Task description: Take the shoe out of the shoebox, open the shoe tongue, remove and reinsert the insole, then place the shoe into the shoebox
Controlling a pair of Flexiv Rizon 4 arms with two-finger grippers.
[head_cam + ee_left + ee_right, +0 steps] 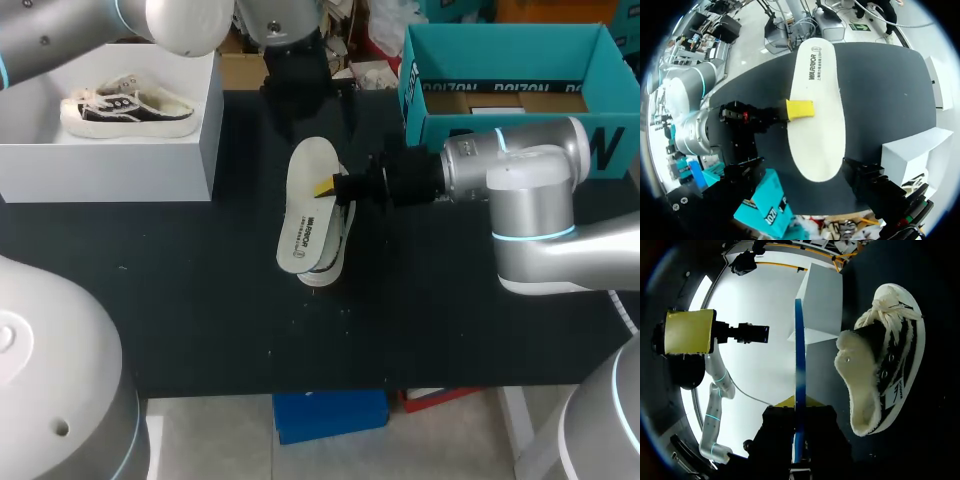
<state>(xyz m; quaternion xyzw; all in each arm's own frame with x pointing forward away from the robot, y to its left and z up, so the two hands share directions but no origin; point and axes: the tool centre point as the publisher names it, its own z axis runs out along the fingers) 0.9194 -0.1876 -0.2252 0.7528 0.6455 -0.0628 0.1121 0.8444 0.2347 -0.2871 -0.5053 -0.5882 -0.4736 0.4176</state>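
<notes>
Insole out, reinsertion and boxing not yet done.
Right claw (328, 187) pinches the insole (303, 215) edge-on; the shoe (885, 365) lies just beside it, outside the shoebox (500, 50).

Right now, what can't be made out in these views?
Head view: the shoe on the table is mostly hidden under the insole.
Left wrist view: the right gripper has its lower finger hidden beneath the insole.
Right wrist view: the insole shows edge-on, so its faces are unseen.
</notes>
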